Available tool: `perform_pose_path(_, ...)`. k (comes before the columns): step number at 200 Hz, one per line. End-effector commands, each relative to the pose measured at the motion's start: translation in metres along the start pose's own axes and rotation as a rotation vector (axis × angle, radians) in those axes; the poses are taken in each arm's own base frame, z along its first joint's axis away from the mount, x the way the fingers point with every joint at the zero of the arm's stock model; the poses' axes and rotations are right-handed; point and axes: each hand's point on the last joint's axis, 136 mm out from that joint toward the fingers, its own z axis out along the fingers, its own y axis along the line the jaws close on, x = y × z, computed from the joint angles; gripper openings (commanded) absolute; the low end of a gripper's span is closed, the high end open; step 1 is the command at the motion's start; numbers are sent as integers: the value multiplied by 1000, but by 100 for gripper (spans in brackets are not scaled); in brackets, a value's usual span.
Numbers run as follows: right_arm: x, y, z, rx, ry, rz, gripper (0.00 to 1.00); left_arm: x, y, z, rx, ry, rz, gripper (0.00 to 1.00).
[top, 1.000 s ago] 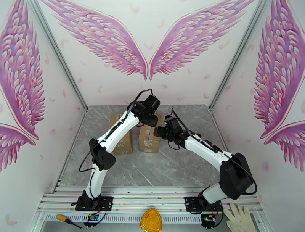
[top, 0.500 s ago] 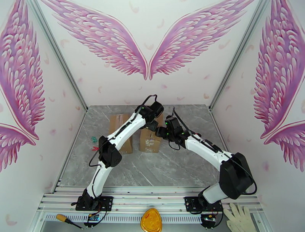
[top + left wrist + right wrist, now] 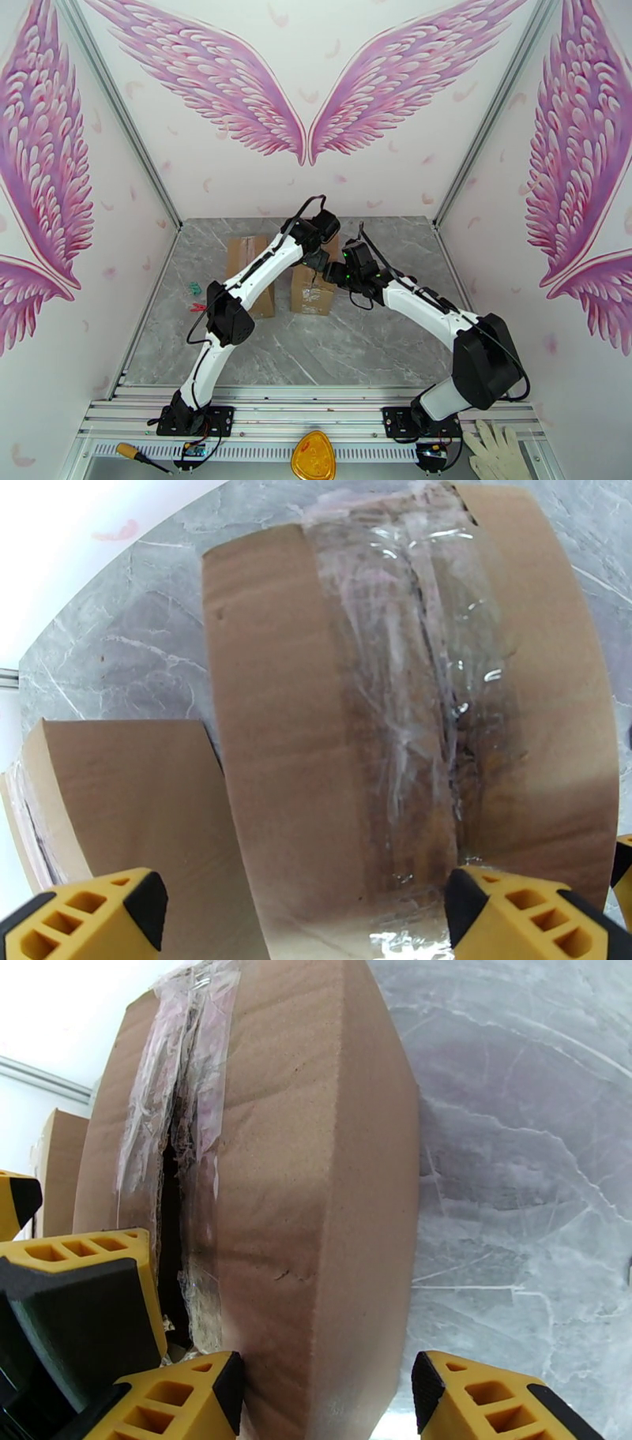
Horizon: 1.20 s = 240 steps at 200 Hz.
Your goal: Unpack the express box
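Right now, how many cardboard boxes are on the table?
2. The left box lies left of centre on the table; the right box sits close beside it, tape along its top. A smaller one could be hidden.

My top external camera is fixed high behind the rig and faces forward and down, far enough that I see the whole worktop [image 3: 355, 347], from near edge to far edge. The left wrist camera is very close above the taped box [image 3: 316, 717] and looks down on its top, with the second box [image 3: 118, 796] at lower left. The right wrist camera is also very close and low, looking along this taped box. All three views share both boxes.
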Motion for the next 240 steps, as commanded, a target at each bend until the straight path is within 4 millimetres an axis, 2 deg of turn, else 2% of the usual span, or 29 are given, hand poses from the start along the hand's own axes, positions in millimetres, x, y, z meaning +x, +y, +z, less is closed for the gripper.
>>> perform_pose_path(1,17,-3,15,22,69,-20,61,12,-65,17,181,49,5,99)
perform_pose_path(36,19,-4,16,24,75,-18,61,-2,-74,-5,318,9,-44,99)
perform_pose_path(66,18,-2,15,15,71,-18,61,3,-80,4,394,58,-93,99)
perform_pose_path(93,15,2,12,-3,64,-24,61,11,-74,15,335,77,-82,99)
perform_pose_path(130,12,7,6,-25,50,-39,63,22,-54,28,147,95,-23,99)
perform_pose_path(178,13,6,6,-25,55,-42,67,34,-67,40,52,92,50,99)
perform_pose_path(226,15,4,6,-16,57,-43,71,25,-62,29,-56,24,103,99)
perform_pose_path(240,16,1,8,-4,62,-42,71,24,-58,25,-76,21,106,92)
